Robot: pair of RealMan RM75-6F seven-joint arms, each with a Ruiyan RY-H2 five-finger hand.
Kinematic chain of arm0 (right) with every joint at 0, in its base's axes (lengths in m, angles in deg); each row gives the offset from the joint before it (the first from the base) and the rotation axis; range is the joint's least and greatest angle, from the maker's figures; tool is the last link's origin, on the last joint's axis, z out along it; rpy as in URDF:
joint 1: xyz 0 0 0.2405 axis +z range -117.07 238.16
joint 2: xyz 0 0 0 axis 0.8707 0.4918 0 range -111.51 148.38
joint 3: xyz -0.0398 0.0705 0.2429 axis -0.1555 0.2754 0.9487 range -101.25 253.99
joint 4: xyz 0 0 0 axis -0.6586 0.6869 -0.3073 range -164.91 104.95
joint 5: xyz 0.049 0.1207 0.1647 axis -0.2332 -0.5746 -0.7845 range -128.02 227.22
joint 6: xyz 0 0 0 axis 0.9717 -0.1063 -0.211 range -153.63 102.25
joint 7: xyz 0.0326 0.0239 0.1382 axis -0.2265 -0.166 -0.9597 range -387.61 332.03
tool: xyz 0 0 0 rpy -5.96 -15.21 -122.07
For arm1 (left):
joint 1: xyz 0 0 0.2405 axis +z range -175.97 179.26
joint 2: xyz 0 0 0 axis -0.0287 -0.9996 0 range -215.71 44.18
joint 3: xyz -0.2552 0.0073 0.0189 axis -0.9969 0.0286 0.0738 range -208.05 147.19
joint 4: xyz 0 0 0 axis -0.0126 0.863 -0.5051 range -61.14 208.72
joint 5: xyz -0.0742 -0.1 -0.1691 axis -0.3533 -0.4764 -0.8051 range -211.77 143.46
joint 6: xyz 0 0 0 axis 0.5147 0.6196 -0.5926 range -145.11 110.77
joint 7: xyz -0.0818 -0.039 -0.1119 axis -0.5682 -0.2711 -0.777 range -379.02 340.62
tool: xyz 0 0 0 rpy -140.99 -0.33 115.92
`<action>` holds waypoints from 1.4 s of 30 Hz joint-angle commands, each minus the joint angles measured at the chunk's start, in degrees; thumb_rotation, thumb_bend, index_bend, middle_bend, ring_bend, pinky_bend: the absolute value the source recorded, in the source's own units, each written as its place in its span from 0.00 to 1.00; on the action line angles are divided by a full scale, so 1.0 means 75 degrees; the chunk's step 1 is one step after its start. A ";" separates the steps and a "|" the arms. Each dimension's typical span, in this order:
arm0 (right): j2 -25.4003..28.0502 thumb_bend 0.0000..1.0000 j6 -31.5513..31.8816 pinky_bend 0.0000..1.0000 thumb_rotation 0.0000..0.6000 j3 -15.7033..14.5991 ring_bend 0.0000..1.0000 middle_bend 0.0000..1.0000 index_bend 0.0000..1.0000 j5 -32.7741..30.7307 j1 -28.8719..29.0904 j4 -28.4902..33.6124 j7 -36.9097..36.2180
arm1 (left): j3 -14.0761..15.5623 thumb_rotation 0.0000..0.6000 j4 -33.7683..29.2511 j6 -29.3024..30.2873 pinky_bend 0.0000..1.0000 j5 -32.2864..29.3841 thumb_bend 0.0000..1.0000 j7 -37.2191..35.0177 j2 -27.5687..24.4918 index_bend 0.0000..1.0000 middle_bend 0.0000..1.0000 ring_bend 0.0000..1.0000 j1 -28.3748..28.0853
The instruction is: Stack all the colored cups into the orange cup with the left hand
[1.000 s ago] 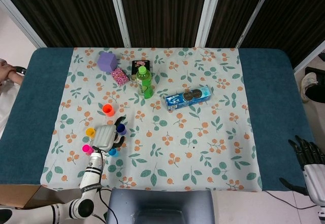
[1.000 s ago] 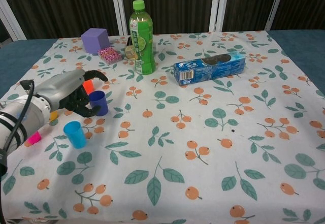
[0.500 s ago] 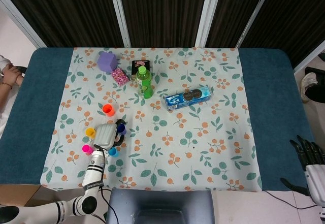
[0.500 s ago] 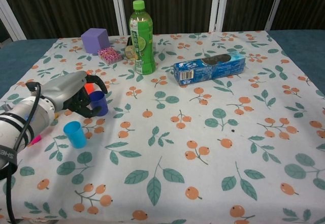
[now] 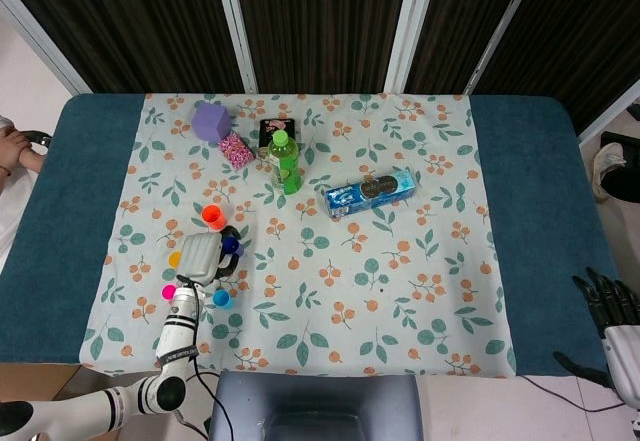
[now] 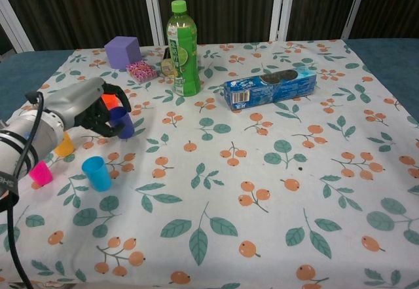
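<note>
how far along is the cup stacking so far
Nothing is stacked yet: the orange cup shows no cup in it. In hand: the left hand grips the dark blue cup, which looks raised off the cloth near the orange cup. Left to do: drop it in, then the yellow cup, pink cup and light blue cup, all standing separately on the table.

My left hand (image 6: 91, 109) is silver-grey with black fingers, around a dark blue cup (image 6: 122, 122). Orange cup (image 5: 213, 216), yellow cup (image 6: 65, 146), pink cup (image 6: 40, 172), light blue cup (image 6: 97, 173). Cloth (image 6: 262, 191) white, printed with green leaves and orange berries. Green bottle (image 6: 182, 48); purple cube (image 6: 122, 52).
</note>
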 commanded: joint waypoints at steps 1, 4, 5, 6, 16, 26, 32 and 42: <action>0.0003 0.20 -0.0004 0.00 1.00 0.0003 0.00 0.00 0.00 -0.0007 0.0000 0.0004 -0.0006 | -0.0153 1.00 -0.0155 0.0197 1.00 0.0158 0.42 0.0065 -0.0182 0.58 1.00 1.00 -0.0089; 0.0013 0.20 0.0001 0.00 1.00 0.0010 0.00 0.00 0.00 -0.0020 -0.0003 0.0010 -0.0018 | -0.0389 1.00 -0.0135 0.0317 1.00 0.0181 0.42 0.0160 -0.0339 0.58 1.00 1.00 -0.0228; 0.0020 0.20 0.0005 0.00 1.00 0.0010 0.00 0.00 0.00 -0.0021 -0.0006 0.0014 -0.0032 | -0.0484 1.00 -0.0071 0.0299 1.00 0.0123 0.42 0.0220 -0.0394 0.58 1.00 1.00 -0.0299; 0.0024 0.20 0.0013 0.00 1.00 0.0012 0.00 0.00 0.00 -0.0022 -0.0010 0.0013 -0.0042 | -0.0554 1.00 -0.0009 0.0285 1.00 0.0076 0.42 0.0265 -0.0430 0.58 1.00 1.00 -0.0355; 0.0017 0.20 0.0022 0.00 1.00 0.0053 0.00 0.00 0.00 -0.0086 -0.0016 0.0010 -0.0023 | -0.0688 1.00 0.0769 0.0043 1.00 -0.0369 0.42 0.0366 -0.0490 0.58 1.00 1.00 -0.0638; 0.0047 0.20 -0.0014 0.00 1.00 0.0043 0.00 0.00 0.00 -0.0088 -0.0013 0.0029 -0.0098 | -0.0433 1.00 0.1429 -0.0195 1.00 -0.0397 0.42 0.0036 -0.0218 0.58 1.00 1.00 -0.0729; 0.0080 0.20 0.0015 0.00 1.00 0.0019 0.00 0.00 0.00 -0.0030 -0.0026 0.0026 -0.0155 | -0.0311 1.00 0.1830 -0.0232 1.00 -0.0227 0.40 -0.0148 -0.0002 0.57 1.00 1.00 -0.0823; 0.0087 0.20 -0.0019 0.00 1.00 0.0023 0.00 0.00 0.00 -0.0053 -0.0017 0.0020 -0.0159 | -0.0226 1.00 0.1682 -0.0264 1.00 -0.0155 0.35 -0.0336 -0.0071 0.00 1.00 1.00 -0.0758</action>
